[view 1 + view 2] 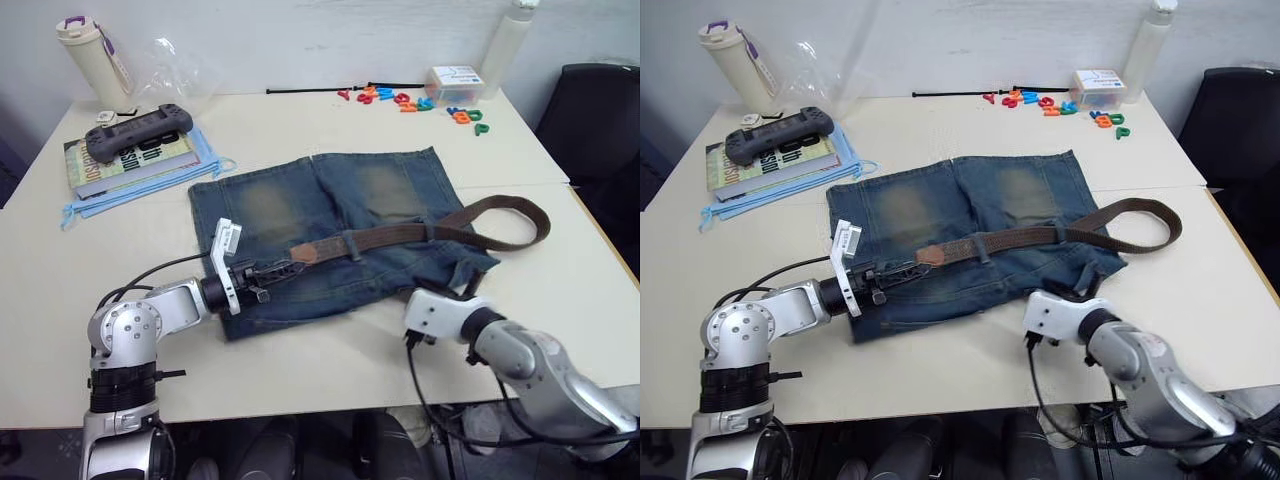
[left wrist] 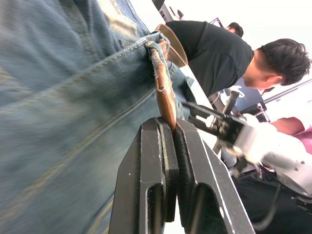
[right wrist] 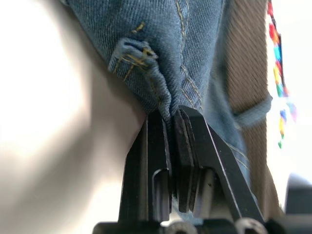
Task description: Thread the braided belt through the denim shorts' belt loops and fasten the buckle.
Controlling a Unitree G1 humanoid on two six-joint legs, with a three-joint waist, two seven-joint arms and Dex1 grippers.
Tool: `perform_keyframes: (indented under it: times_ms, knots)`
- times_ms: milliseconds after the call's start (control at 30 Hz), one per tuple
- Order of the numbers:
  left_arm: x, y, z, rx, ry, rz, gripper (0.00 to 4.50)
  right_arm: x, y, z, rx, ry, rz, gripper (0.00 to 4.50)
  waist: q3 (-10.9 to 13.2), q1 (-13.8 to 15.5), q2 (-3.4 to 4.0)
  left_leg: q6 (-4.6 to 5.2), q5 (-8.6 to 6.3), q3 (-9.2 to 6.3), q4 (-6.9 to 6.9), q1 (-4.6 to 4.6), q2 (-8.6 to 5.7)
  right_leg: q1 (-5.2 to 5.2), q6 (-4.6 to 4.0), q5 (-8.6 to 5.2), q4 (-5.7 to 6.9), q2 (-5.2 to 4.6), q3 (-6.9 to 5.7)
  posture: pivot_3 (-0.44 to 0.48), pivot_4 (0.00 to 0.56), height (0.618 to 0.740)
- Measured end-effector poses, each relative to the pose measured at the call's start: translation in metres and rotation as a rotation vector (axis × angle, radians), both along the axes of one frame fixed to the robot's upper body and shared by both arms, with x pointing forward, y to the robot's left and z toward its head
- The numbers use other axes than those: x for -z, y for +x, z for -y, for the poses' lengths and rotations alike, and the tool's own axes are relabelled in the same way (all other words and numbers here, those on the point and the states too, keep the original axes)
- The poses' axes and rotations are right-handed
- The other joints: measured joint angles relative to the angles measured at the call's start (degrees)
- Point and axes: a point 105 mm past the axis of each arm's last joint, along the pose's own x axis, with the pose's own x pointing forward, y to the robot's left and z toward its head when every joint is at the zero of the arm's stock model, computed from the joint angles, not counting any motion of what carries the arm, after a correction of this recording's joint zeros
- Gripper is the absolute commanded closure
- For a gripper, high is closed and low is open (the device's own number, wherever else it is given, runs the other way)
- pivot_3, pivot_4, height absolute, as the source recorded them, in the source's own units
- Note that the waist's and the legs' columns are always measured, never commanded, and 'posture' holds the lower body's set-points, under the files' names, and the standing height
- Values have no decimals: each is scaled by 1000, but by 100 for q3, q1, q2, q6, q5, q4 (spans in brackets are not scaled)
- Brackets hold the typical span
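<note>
The braided belt (image 1: 400,236) is laid across the denim shorts (image 1: 330,240); its tan end is clamped by the left gripper (image 2: 171,127), while the waistband is pinched by the right gripper (image 3: 170,114).

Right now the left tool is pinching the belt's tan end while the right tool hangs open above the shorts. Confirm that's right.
Not quite. The left tool does pinch the tan end of the braided belt, but the right tool is not open: the right wrist view shows it shut on a fold at the edge of the denim shorts.

book (image 1: 135,160) cover lettering partly hidden, some text readable
</note>
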Motion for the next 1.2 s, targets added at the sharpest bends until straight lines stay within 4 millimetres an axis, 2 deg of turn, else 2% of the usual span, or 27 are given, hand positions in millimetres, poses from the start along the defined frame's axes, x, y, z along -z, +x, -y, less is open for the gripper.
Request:
perform_keyframes:
  times_ms: [167,367,433,567,833,867,900,967,1000,1067,1133,1200]
  knots:
    - [3,-7,0,-11,-11,-12,4500,-1,5,21,24,-35,-6,4409,0,-1,0,0,0,1,1,1,0,2,0,0,0,0,1,0,150,659]
    - [7,-14,-8,-39,-13,-26,4500,0,9,33,36,-82,-10,4409,0,5,-1,0,0,1,2,1,1,3,0,0,1,0,1,0,150,659]
    - [11,-18,-16,-55,-2,-37,4500,2,12,37,54,-96,-16,4409,0,4,0,0,0,1,2,3,2,3,-1,0,1,0,1,0,150,659]
    - [16,-22,-25,-79,10,-58,4500,2,15,36,67,-95,-19,4409,0,10,0,0,0,1,3,3,2,5,-1,0,1,0,1,0,150,659]
    - [12,-24,-27,-83,3,-30,4500,2,15,32,94,-12,-33,4409,0,-5,0,-1,-1,1,3,4,4,4,-2,-1,3,0,1,0,150,659]
    - [12,-24,-27,-81,2,-27,4500,1,15,33,97,-5,-37,3681,0,-3,0,-1,-1,1,3,4,3,5,-2,-1,3,0,1,0,150,659]
    - [12,-24,-27,-80,1,-27,4500,1,13,34,101,-1,-39,3460,0,-2,0,-1,-1,1,3,3,3,4,-2,-1,3,0,1,0,150,659]
    - [14,-26,-28,-85,0,-33,4500,-2,10,43,128,8,-44,2645,0,1,0,0,-1,1,3,3,3,4,-2,-1,2,0,1,0,150,659]
    - [15,-26,-28,-85,-2,-36,4500,-6,6,48,142,32,-50,2249,1,4,1,0,-1,1,3,1,2,3,-2,-1,2,0,2,0,150,659]
    - [14,-26,-28,-87,-5,-32,4500,-19,1,53,154,90,-55,1162,1,10,1,0,-2,1,3,3,4,5,-2,-1,2,0,0,0,150,659]
    - [14,-26,-28,-87,-8,-27,4500,-36,-2,55,155,150,-43,350,1,-21,1,0,-2,1,2,8,6,9,-2,-1,2,1,1,0,150,659]
    - [13,-26,-28,-87,-10,-25,4500,-52,-6,51,138,238,-59,350,1,-53,2,0,-3,0,1,9,8,10,-2,-1,2,1,0,0,150,659]
